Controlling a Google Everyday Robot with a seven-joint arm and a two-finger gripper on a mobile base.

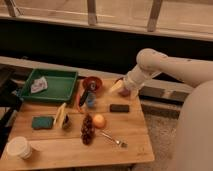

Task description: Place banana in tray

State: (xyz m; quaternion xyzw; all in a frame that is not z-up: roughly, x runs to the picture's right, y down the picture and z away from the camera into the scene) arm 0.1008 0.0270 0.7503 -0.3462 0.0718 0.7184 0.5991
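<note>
Gripper (119, 88) at the end of the white arm, which enters from the right; it is well above the far right part of the wooden table (65, 152), just right of the red bowl (93, 83) and behind a small black block (119, 108). The gripper is open, and nothing can be made out in its hold.

Banana (60, 115): pale yellow, elongated, slightly curved, darker at its near end. It lies on the table with its long axis running roughly front to back and its far end leaning a little to the right. It is about as long as the teal sponge (42, 122) and sits just beside the sponge's right edge. The banana is outside the tray, in front of the tray's near right corner and well apart from the gripper.

Tray (52, 72): green, shallow, rectangular, with a raised sloping rim, at the far left corner of the table. A crumpled pale scrap (39, 85) rests in its left half.

Other items: a dark red bunch of grapes (87, 129) is right of the banana, with an orange (99, 120) touching or just beside its right side. A fork (113, 139) lies in front of the orange. A blue object (90, 100) is just in front of the bowl, and a white cup (19, 147) is at the near left corner
</note>
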